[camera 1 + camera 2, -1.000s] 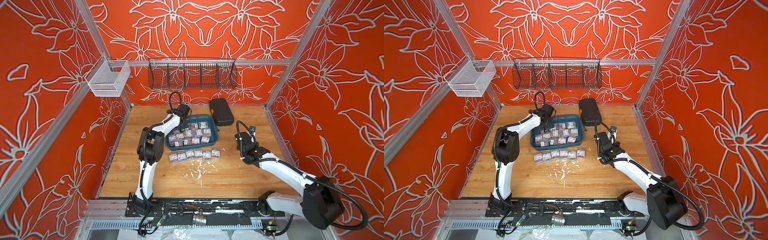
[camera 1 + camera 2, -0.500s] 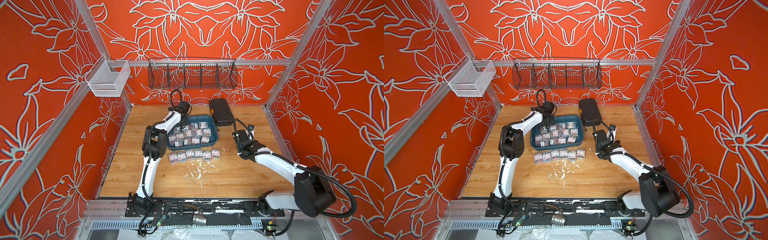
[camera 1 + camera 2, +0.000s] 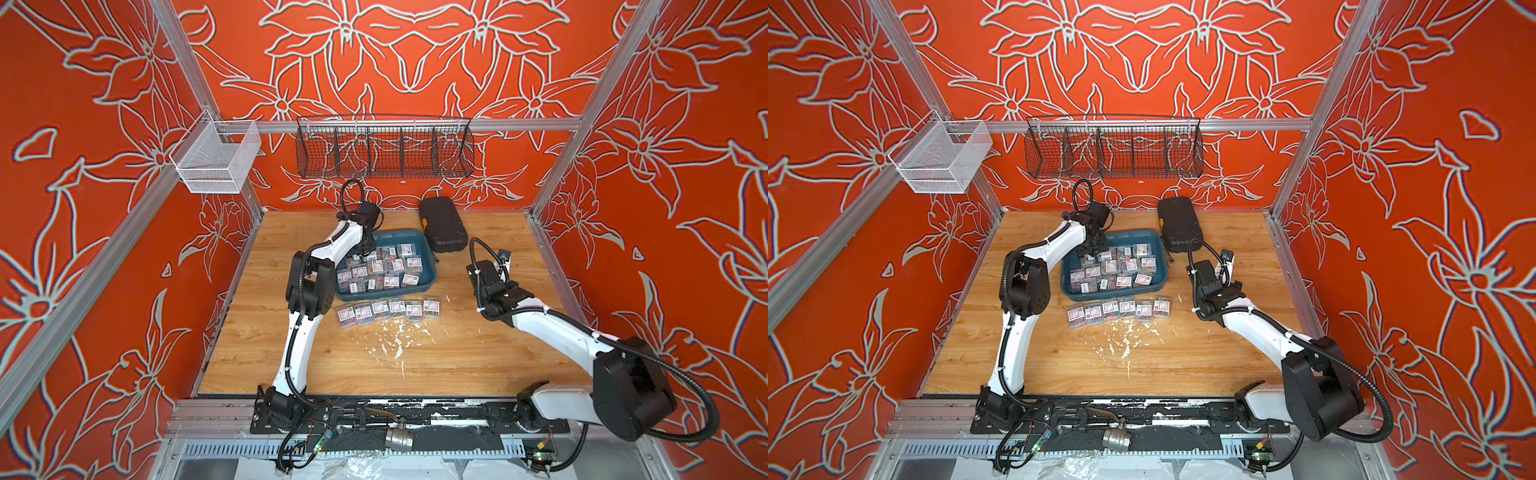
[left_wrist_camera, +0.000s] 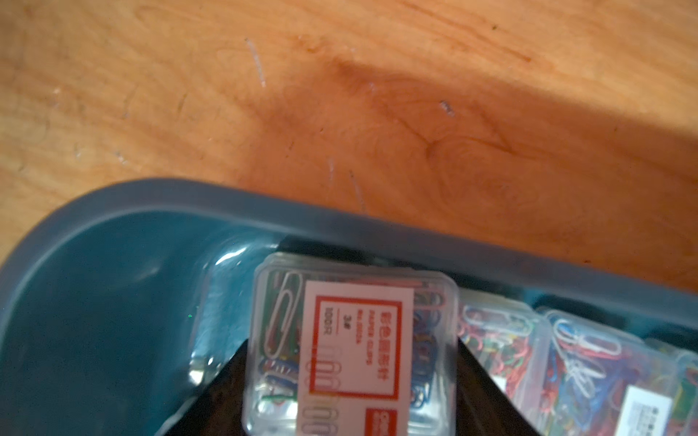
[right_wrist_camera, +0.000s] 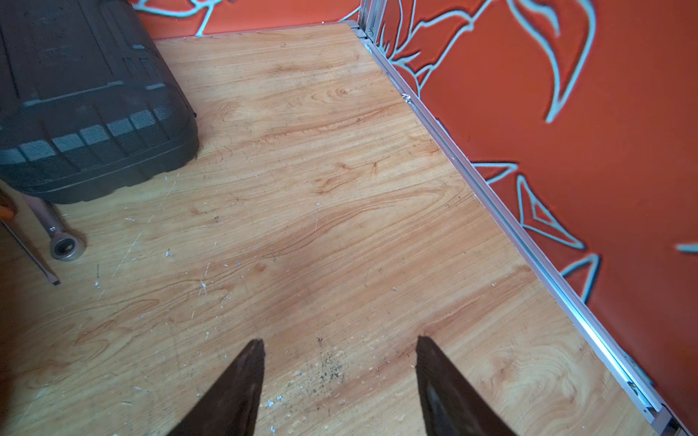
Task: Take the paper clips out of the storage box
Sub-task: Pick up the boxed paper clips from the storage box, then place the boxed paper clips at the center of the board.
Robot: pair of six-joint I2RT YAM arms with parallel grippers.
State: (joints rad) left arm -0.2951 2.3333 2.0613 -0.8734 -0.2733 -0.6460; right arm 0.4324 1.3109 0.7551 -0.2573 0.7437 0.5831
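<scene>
Trouble could start at the left gripper (image 4: 351,341). Its jaws squeeze 1 clip box (image 4: 355,302) by its sides, in the far left corner of the storage box (image 4: 113,264). The smooth plastic could slip out. The right gripper (image 5: 338,339) hangs over the table (image 5: 302,188), jaws apart and empty.

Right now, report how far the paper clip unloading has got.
Done: six paper clip boxes lie in a row on the table, in front of the storage box. In hand: the left gripper has its fingers against both sides of one box in its corner. Left: a dozen or more boxes inside. The right gripper hangs open, holding nothing.
</scene>
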